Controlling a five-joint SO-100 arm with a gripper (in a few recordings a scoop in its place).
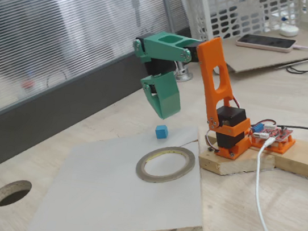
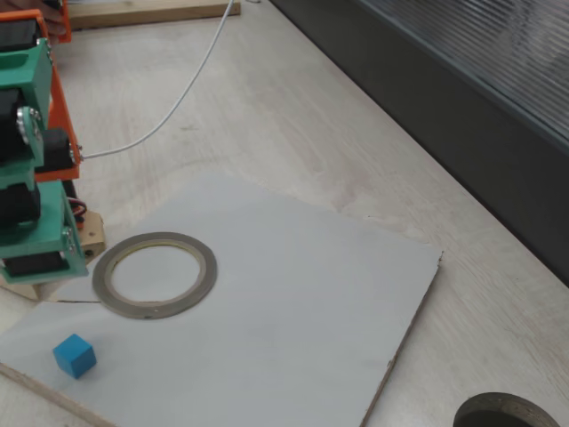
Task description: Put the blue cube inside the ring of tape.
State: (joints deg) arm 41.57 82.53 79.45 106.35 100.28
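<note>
Both fixed views look down obliquely from opposite sides, sharing grey board (image 1: 108, 195) & ring of tape (image 2: 155, 274).

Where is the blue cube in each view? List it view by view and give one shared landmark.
A fixed view: the cube sits at the grey board's far edge, below the green claw, just beyond the tape ring.
Another fixed view: the cube lies bottom-left on the board, below-left of the ring.
Shared landmark: the tape ring.
</note>
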